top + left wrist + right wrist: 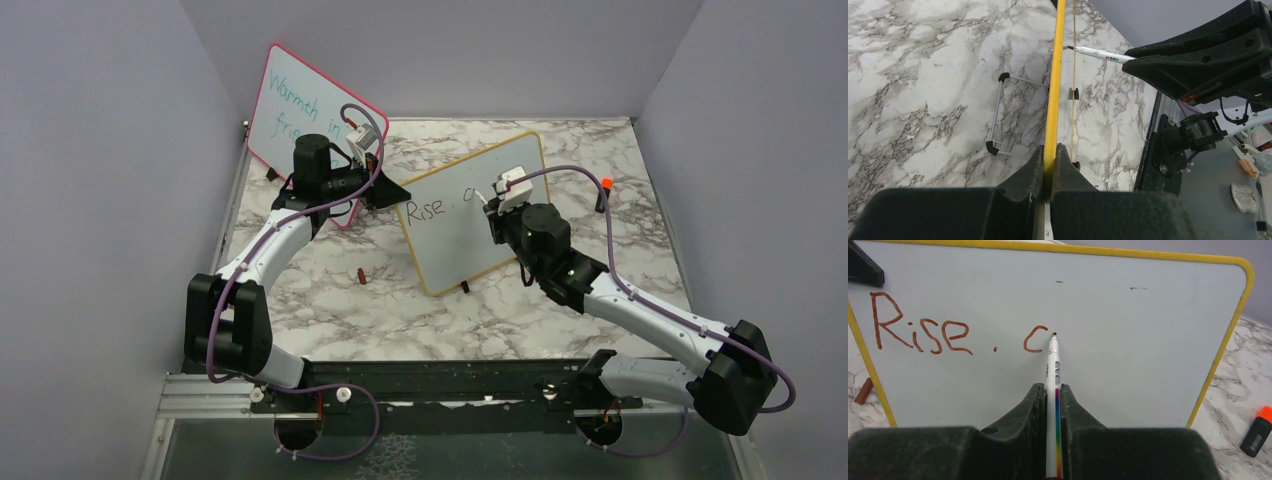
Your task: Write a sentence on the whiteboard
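Note:
The whiteboard (470, 215) with a yellow-orange frame stands upright mid-table; it fills the right wrist view (1108, 315). The sentence (923, 332) reads "Rise. c" in brownish-red. My left gripper (1050, 155) is shut on the board's yellow edge (1055, 75) at its left side. My right gripper (1052, 390) is shut on a white marker (1052, 370) with a rainbow stripe. The marker tip touches or nearly touches the board just right of the "c". The marker also shows in the left wrist view (1100, 54).
A pink-red-framed board (290, 110) with teal writing stands at the back left. A brownish-red marker cap (361, 275) lies on the marble left of the whiteboard. An orange-capped marker (1258, 430) lies on the table to the right, also in the top view (606, 185).

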Action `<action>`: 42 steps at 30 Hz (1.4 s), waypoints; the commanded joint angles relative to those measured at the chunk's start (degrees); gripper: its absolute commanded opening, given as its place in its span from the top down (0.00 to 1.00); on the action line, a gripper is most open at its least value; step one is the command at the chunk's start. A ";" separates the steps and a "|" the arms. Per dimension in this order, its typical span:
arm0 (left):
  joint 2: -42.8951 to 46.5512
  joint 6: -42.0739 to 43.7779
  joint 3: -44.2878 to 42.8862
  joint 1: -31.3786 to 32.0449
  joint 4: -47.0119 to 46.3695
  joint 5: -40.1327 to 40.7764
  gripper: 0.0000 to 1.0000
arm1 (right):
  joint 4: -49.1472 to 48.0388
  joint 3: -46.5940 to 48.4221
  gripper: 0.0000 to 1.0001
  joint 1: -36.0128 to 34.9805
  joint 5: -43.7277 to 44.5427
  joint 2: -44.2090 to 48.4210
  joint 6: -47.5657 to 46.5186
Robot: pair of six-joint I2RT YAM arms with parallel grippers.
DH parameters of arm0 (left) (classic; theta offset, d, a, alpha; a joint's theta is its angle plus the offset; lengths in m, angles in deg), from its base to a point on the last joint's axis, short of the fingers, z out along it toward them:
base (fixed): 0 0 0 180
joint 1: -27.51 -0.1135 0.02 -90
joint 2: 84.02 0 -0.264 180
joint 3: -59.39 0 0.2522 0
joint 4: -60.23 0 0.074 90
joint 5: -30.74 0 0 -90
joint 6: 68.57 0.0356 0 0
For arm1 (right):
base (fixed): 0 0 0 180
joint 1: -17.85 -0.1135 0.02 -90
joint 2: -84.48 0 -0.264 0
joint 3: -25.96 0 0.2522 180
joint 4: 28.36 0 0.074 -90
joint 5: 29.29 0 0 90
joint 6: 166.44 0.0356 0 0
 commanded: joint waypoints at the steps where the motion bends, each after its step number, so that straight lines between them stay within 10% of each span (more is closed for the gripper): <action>1: -1.75 3.82 0.55 1.07 5.27 1.02 1.00 | 0.19 1.21 0.99 0.33 -1.87 0.24 0.26; 42: -1.80 3.95 0.64 1.06 5.29 1.09 1.00 | 4.01 -0.26 0.99 0.50 1.44 1.28 1.48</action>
